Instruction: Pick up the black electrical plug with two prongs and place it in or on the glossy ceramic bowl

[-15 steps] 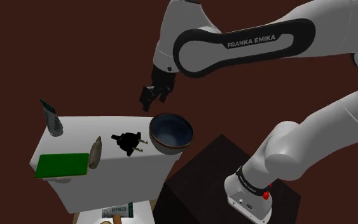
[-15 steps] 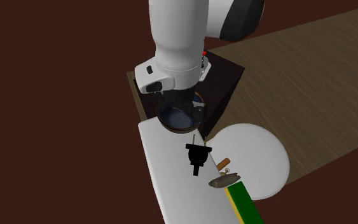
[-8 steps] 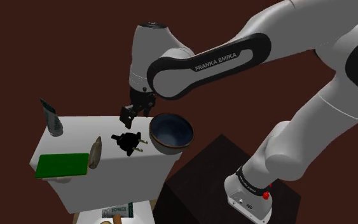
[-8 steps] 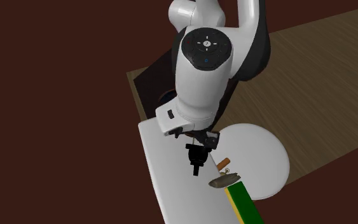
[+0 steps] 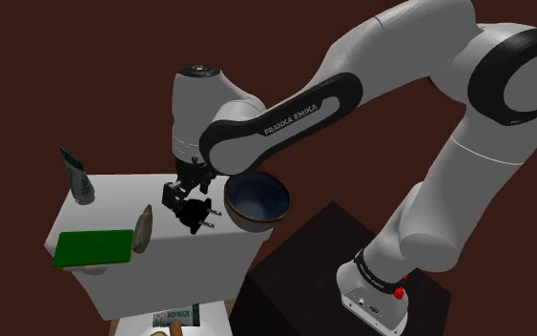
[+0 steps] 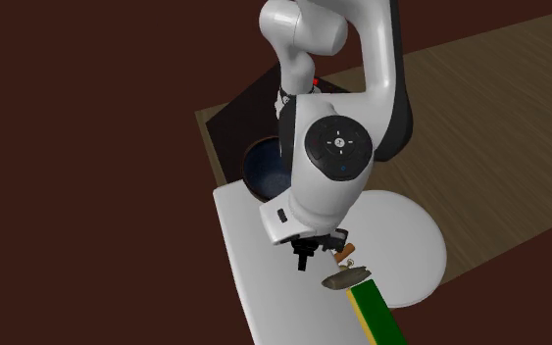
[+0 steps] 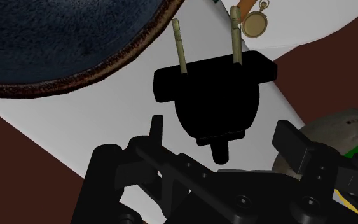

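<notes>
In the shoulder view, the all-black two-finger gripper (image 5: 182,189) hangs just above the black two-pronged electrical plug (image 5: 199,217). The plug lies on the white tabletop (image 5: 113,277), at nine o'clock from the glossy dark bowl with a blue inside (image 5: 257,199).

In the second exterior view, the plug (image 6: 303,261) pokes out under the gripper (image 6: 315,245), at five o'clock from the bowl (image 6: 262,172).

In the wrist view, the fingers (image 7: 292,141) stand apart on either side of the plug's (image 7: 217,95) rear and do not touch it.

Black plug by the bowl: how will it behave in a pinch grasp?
The plug looks rigid and compact, so probably stiff and light. Its flat-lying shape and two prongs should stop rolling. Smooth rounded sides may twist between the open fingers.
</notes>
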Available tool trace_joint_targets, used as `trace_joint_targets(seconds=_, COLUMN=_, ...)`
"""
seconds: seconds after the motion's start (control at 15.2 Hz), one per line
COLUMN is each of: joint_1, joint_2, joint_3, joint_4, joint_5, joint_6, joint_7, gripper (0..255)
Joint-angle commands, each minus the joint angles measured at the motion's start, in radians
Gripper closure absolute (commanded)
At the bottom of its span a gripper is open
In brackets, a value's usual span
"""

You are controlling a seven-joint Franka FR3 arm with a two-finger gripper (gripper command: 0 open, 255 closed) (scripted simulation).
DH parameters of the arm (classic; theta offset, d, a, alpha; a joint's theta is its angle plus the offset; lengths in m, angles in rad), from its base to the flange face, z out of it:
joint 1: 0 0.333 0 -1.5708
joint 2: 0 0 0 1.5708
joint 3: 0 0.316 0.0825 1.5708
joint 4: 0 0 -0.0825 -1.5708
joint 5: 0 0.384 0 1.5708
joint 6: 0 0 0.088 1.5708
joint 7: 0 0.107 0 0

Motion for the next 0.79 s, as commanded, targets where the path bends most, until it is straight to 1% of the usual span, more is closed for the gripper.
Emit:
trace_joint_targets(seconds=0.0, joint_1=0.003, joint_2=0.022, joint_3=-0.003, joint_4=-0.006, joint_5=-0.014, joint_6=0.025, joint_7=0.01, gripper=0)
trace_joint_targets(seconds=0.13, joint_1=0.006, joint_2=0.047, joint_3=-0.008, joint_4=-0.015, joint_5=-0.032, joint_6=0.056, joint_7=0.022, gripper=0)
trace_joint_targets(seconds=0.66, joint_1=0.006, joint_2=0.047, joint_3=-0.008, joint_4=-0.015, joint_5=-0.032, joint_6=0.056, joint_7=0.022, gripper=0)
trace_joint_targets(seconds=0.73, joint_1=0.006, joint_2=0.047, joint_3=-0.008, joint_4=-0.015, joint_5=-0.032, joint_6=0.056, joint_7=0.022, gripper=255)
